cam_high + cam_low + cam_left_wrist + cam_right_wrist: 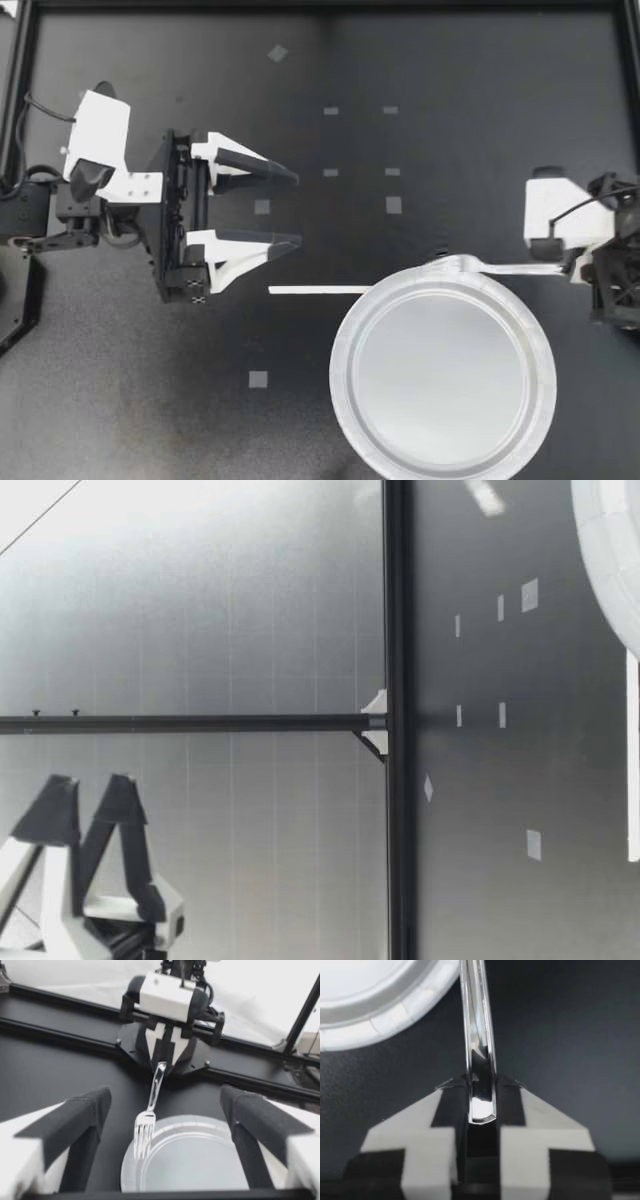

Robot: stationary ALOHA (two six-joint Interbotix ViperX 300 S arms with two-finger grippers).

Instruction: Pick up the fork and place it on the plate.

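Shiny silver fork (pixel 505 267), gripped at its handle end between the closed fingers of my right gripper (pixel 574 268). Its tines reach over the rim of the white plate (pixel 340 372), and in the left wrist view they appear to hover just above that rim. My left gripper (pixel 299 209) hangs off to the side with its fingers spread wide, holding nothing. Step in hand: the carry to the plate. The next move calls for bringing the fork further over the plate's middle, lowering it, then opening the fingers.
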